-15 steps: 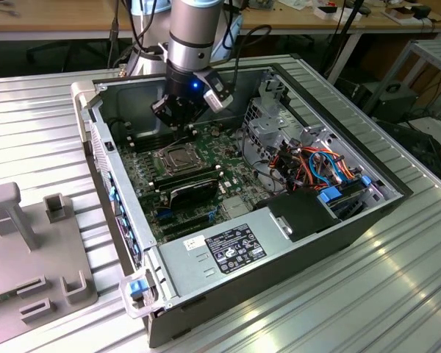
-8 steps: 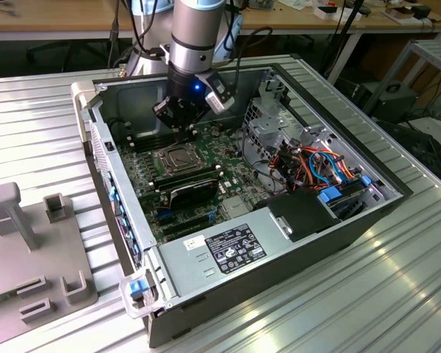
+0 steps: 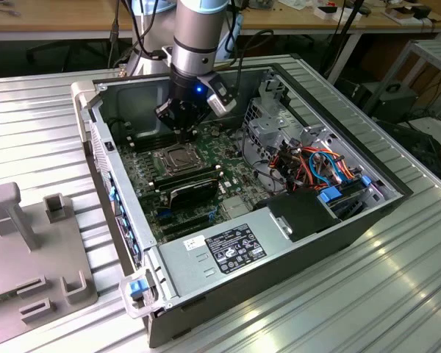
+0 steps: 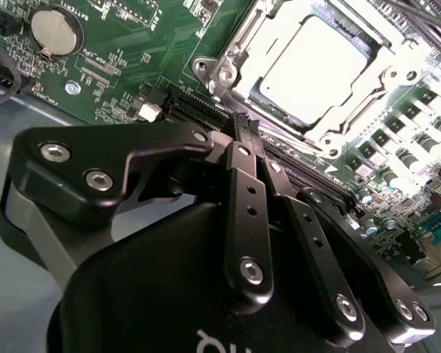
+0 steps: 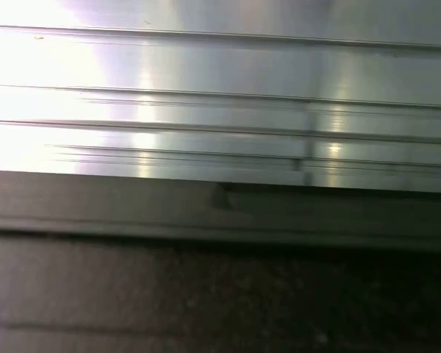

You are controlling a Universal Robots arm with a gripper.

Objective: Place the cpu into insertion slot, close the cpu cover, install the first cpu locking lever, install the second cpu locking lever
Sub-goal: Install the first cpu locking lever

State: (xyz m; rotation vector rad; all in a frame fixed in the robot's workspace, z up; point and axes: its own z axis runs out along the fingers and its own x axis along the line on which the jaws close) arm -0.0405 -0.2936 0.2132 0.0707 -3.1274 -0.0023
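Closest in the second wrist view is the claw (image 4: 242, 123), tips pinched together with nothing seen between them, poised over the green board (image 4: 132, 66). Just beyond those tips, near but not touching, the chip (image 4: 316, 62) lies flat in its socket (image 3: 162, 163), with the cover frame (image 4: 228, 73) apparently lying down around it. I judge the chip to be light, stiff and thin with a delicate underside, best gripped by two opposite edges of its smooth metal top and never pressed or dragged.
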